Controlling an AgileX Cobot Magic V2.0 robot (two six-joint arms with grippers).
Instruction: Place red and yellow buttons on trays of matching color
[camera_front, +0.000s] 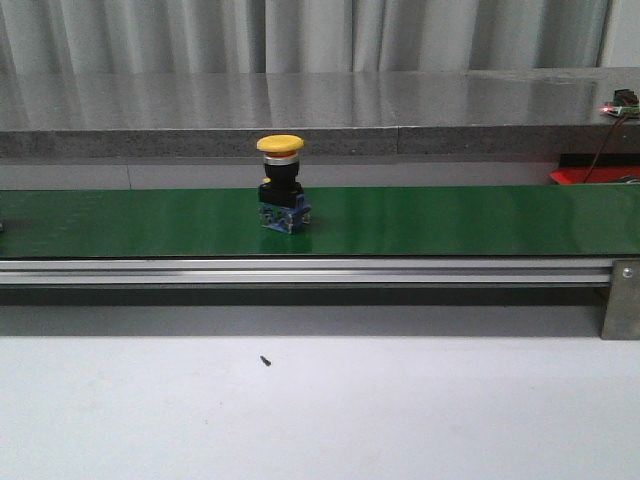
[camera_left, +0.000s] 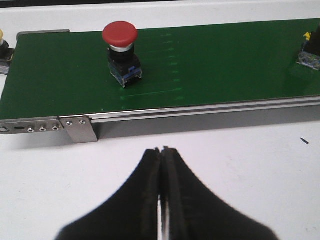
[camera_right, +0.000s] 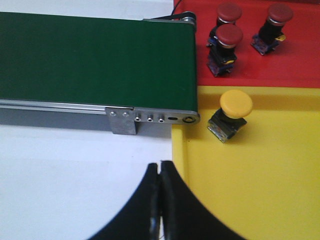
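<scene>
A yellow mushroom-capped push button with a black body and blue base (camera_front: 281, 185) is seen upright on the long green conveyor belt (camera_front: 450, 220), at about eleven o'clock from the middle of the front view; a small dark speck (camera_front: 265, 360) is seen on the white table (camera_front: 320, 420) at six o'clock from it. In the left wrist view a red mushroom-capped push button (camera_left: 121, 52) is seen standing on the same belt; the black left gripper (camera_left: 162, 152) is held over the table with its jaws pressed together, nothing between them. In the right wrist view the black right gripper (camera_right: 160, 167) is likewise closed and empty, at the edge of the flat yellow tray (camera_right: 260, 190); a second yellow-capped button (camera_right: 231, 115) is seen tilted on that tray; three red-capped buttons (camera_right: 225, 47) are seen on the adjoining flat red tray (camera_right: 300, 65).
</scene>
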